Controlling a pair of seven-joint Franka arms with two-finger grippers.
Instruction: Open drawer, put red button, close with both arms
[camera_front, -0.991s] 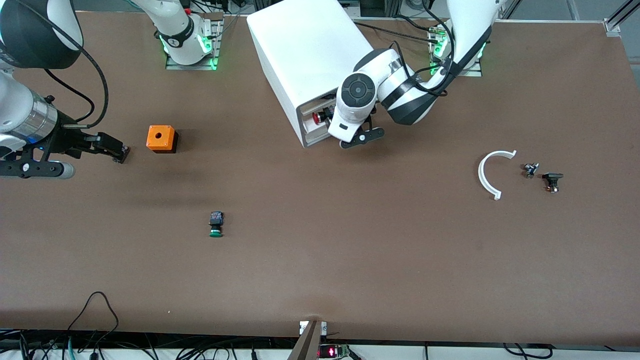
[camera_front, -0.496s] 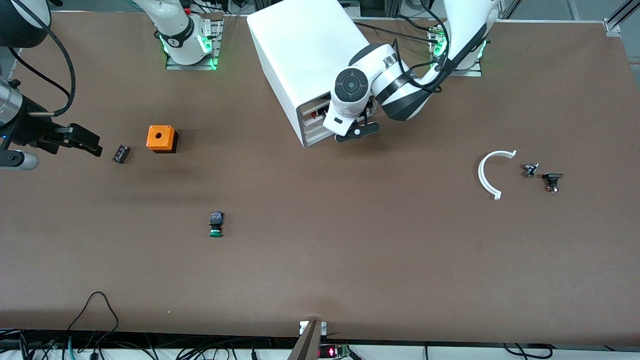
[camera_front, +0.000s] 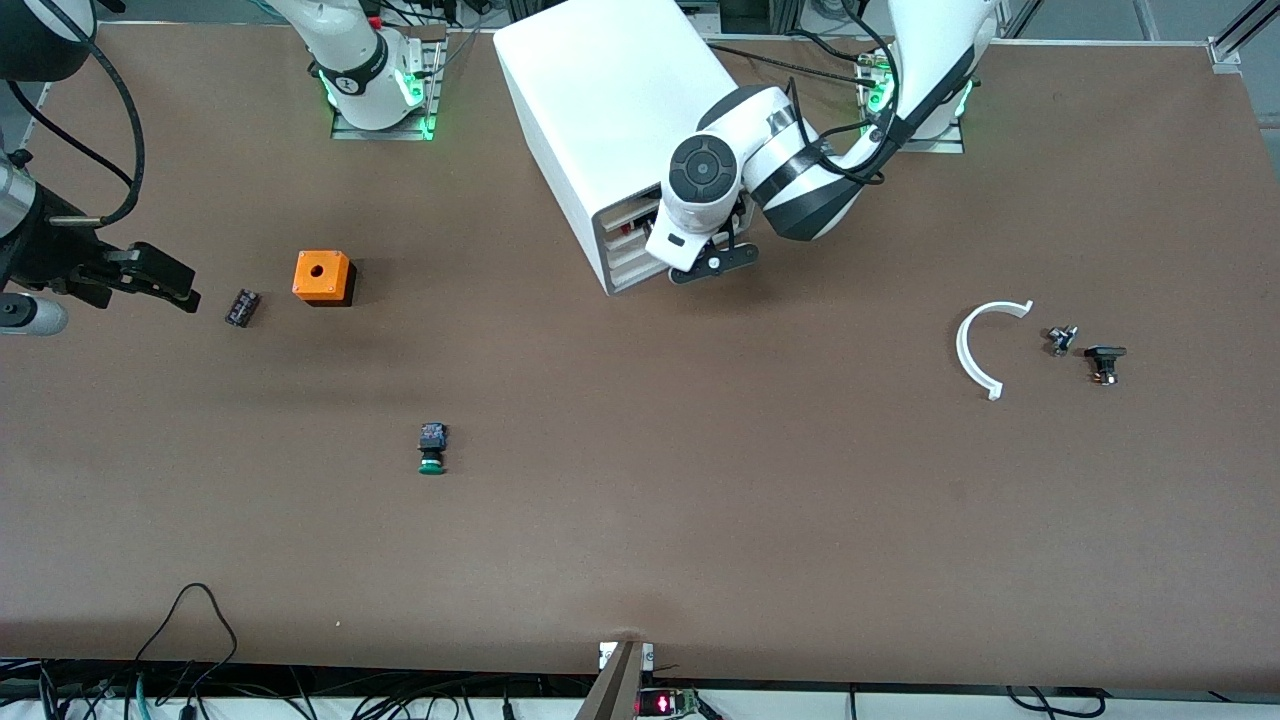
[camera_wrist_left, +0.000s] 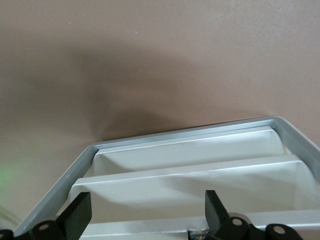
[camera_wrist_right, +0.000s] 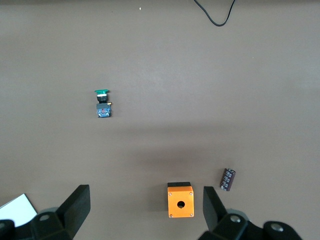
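Drawer (camera_wrist_left: 190, 172): white plastic tray with cream front, one of three stacked in white box cabinet (camera_front: 610, 100), pushed in nearly flush. Sits directly in front of left gripper (camera_wrist_left: 142, 212), between its spread fingers. Red button: partly visible in front view, inside the white box's open end.

Even, bright overhead light; soft shadows on the table (camera_front: 640, 520); front view sharp, no glare; left wrist view slightly soft.
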